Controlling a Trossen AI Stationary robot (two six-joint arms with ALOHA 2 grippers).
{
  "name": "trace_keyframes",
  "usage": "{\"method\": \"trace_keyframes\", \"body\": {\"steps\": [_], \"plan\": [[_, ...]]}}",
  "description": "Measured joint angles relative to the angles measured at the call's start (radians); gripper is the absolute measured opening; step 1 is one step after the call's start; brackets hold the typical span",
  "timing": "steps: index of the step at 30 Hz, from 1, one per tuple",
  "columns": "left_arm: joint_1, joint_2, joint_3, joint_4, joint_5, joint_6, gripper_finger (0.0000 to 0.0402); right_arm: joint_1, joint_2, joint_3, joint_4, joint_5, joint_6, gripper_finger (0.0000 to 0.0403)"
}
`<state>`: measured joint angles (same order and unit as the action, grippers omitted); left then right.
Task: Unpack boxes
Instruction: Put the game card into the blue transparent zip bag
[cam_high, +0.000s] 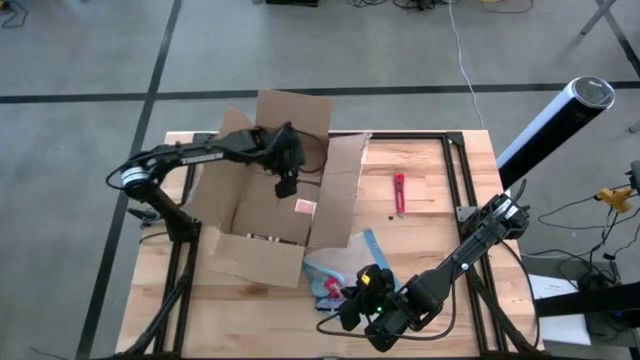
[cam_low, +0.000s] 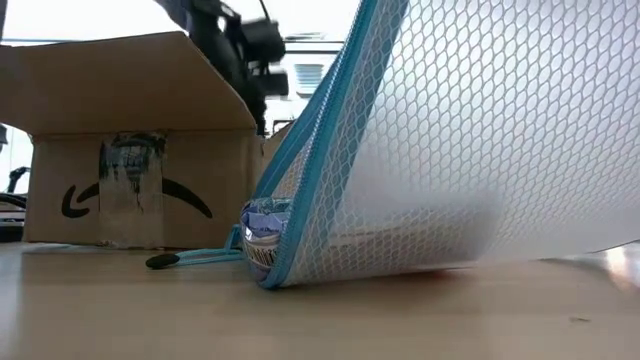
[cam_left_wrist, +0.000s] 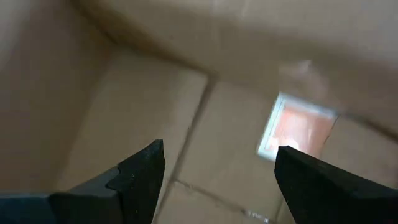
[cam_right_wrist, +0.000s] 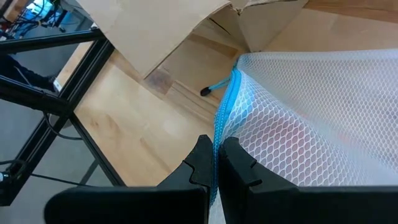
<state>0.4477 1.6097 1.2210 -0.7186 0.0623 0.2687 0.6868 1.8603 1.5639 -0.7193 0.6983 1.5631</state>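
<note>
Mesh pouch (cam_low: 470, 150), blue-zippered, fills the low view; right tool (cam_right_wrist: 216, 163) pinched shut on its zipper edge, near worktop (cam_high: 430, 240) front. Cardboard box (cam_high: 265, 215) sits left of centre, flaps open. Left tool (cam_left_wrist: 217, 171) spread wide, empty, inside above a small orange packet (cam_left_wrist: 297, 127). Judgement: mid-unpacking; next, descend and grip packet. Red tool (cam_high: 398, 192) lies apart; grey floor around.

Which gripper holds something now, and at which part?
The right gripper is shut on the mesh pouch, at its blue zipper edge. The left gripper is open inside the box, holding nothing.
</note>
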Motion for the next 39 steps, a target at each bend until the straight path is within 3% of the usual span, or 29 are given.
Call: {"method": "trace_keyframes", "body": {"steps": [17, 27, 39], "plan": [[-0.029, 0.183, -0.104, -0.009, 0.038, 0.019, 0.0274, 0.000, 0.000, 0.000, 0.000, 0.000, 0.000, 0.0000], [-0.078, 0.167, -0.104, -0.118, 0.258, 0.034, 0.0274, 0.000, 0.000, 0.000, 0.000, 0.000, 0.000, 0.0000], [-0.112, 0.122, -0.104, -0.098, 0.276, 0.038, 0.0274, 0.000, 0.000, 0.000, 0.000, 0.000, 0.000, 0.0000]]}}
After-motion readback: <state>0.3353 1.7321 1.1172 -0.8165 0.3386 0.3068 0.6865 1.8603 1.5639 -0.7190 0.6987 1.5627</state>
